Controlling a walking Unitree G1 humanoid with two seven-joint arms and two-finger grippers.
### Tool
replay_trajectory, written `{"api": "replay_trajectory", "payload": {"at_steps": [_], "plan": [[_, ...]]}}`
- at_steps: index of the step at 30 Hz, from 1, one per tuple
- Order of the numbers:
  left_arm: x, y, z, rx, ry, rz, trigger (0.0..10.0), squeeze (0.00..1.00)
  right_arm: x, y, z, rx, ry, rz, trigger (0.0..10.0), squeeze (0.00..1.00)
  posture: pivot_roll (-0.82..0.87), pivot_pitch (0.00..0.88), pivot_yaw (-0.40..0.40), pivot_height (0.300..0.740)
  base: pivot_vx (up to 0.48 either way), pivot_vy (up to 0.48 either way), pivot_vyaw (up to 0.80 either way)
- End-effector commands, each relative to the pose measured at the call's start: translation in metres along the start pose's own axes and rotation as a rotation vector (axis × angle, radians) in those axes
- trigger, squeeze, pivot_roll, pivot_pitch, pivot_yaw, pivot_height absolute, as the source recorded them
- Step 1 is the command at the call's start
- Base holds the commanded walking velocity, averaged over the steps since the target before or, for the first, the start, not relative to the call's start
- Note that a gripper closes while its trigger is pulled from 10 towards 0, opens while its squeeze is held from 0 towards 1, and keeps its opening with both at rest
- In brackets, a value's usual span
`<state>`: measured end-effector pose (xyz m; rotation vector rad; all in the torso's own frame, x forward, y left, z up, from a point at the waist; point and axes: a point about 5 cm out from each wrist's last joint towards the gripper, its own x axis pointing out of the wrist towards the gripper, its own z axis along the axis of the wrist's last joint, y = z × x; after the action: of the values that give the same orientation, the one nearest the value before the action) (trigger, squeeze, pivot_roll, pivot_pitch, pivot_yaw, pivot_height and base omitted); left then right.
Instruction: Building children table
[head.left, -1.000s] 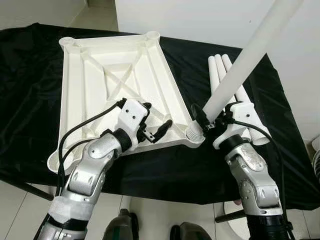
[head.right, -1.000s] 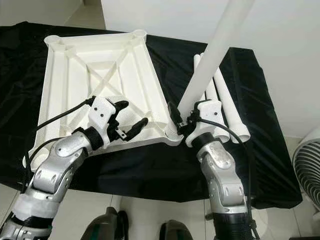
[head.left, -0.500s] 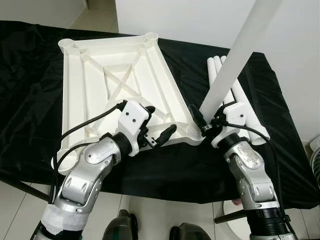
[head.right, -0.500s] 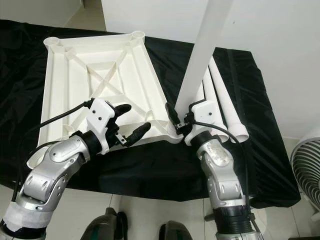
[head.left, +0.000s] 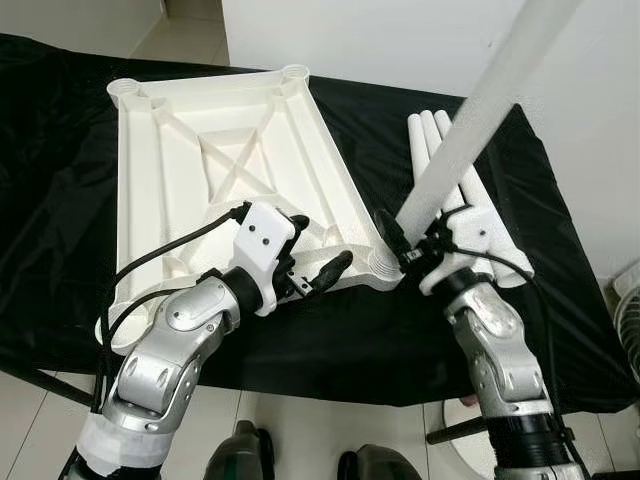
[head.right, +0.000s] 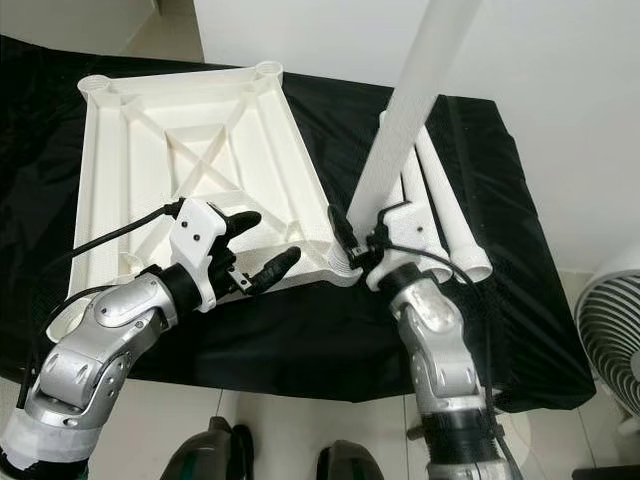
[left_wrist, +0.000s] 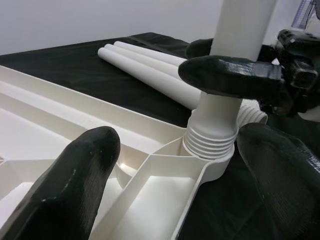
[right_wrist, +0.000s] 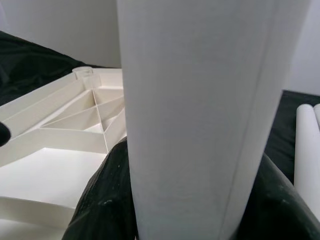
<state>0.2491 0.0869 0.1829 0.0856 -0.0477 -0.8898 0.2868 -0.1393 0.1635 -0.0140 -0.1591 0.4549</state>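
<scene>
Three spare white legs (head.left: 470, 195) lie side by side on the black-draped worktop (head.left: 60, 200), just right of the upturned white tabletop (head.left: 200, 170) whose ribbed underside faces up. The right tool (head.left: 398, 243) pinches a fourth leg (head.left: 470, 130) near its lower end, its threaded foot seated in the tabletop's near right corner socket (left_wrist: 210, 145) and its shaft leaning up to the right. The left tool (head.left: 318, 268) hovers spread over the tabletop's near edge, just left of that corner.
</scene>
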Motion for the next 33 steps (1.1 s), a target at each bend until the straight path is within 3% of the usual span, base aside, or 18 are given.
{"api": "replay_trajectory", "payload": {"at_steps": [1, 18, 23, 33], "plan": [[0.000, -0.003, 0.001, 0.002, 0.007, -0.024, 10.0, 0.00, -0.007, -0.006, -0.029, 0.056, 0.162, -0.040, 10.0, 0.00, -0.03, 0.099, -0.005, 0.740, 0.000, 0.000, 0.00], [-0.001, -0.003, 0.002, -0.005, 0.008, -0.008, 10.0, 0.00, 0.000, -0.008, -0.029, 0.040, 0.157, -0.056, 10.0, 0.00, -0.02, 0.099, -0.016, 0.740, 0.000, 0.000, 0.00], [0.000, -0.004, 0.002, -0.008, 0.009, -0.009, 10.0, 0.00, 0.005, -0.004, -0.023, 0.068, 0.105, -0.203, 10.0, 0.00, -0.03, 0.099, -0.014, 0.740, 0.000, 0.000, 0.00], [0.002, -0.004, 0.003, -0.012, 0.003, -0.013, 10.0, 0.00, 0.019, 0.001, -0.013, 0.079, 0.057, -0.369, 10.0, 0.00, -0.03, 0.093, -0.015, 0.740, 0.000, 0.000, 0.00]]}}
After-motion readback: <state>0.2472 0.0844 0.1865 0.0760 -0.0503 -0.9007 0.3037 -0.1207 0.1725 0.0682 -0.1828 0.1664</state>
